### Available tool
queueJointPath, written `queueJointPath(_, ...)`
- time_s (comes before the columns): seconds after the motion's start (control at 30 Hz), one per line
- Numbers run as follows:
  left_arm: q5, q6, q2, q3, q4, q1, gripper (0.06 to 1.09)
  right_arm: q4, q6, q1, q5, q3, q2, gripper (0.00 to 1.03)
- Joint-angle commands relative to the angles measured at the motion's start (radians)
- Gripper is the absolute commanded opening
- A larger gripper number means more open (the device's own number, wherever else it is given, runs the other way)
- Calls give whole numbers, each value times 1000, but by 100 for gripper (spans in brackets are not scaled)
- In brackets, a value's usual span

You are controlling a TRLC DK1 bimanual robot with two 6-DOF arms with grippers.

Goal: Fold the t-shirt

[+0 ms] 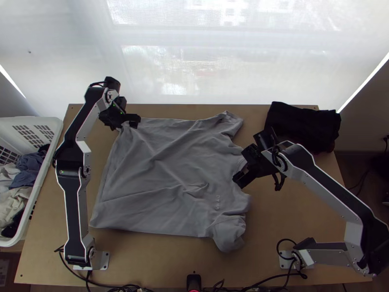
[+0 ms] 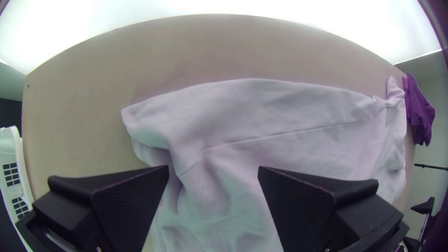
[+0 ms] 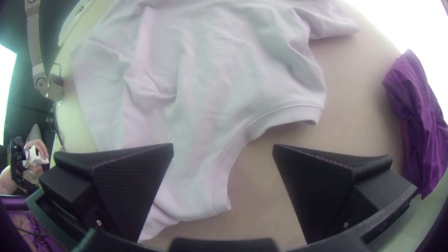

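A white plastic basket [image 1: 54, 127] at nine o'clock holds crumpled blue cloth [image 1: 30, 164]. Left end effector [image 1: 127, 123] at ten, right end effector [image 1: 247, 159] at three gape wide, empty.

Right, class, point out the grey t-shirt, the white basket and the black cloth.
Grey t-shirt [image 1: 163, 170]: top view, middle of its body.
White basket [image 1: 37, 187]: top view, its rim.
Black cloth [image 1: 301, 127]: top view, middle of the cloth.
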Motion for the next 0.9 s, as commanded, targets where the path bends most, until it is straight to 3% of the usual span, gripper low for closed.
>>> queueJointPath(0.0, 0, 1, -3, 6, -8, -17, 99, 13, 23, 28, 0, -34, -19, 99)
queueJointPath(0.2, 0, 1, 2, 6, -16, -15, 99, 14, 27, 28, 0, -43, -37, 99)
queueJointPath(0.37, 3, 1, 15, 6, -16, -15, 91, 13, 37, 28, 0, -46, -48, 99)
queueJointPath(0.5, 3, 2, 29, 6, -10, -14, 77, 13, 46, 28, 0, -46, -54, 99)
queueJointPath(0.67, 2, 14, 34, 6, 19, -12, 44, 13, 50, 28, -2, -51, -60, 99)
queueJointPath(0.77, 0, 16, 34, 6, 32, -12, 40, 13, 50, 28, -3, -54, -62, 99)
queueJointPath(0.87, -3, 16, 32, 4, 45, -12, 26, 13, 52, 28, -3, -57, -63, 99)
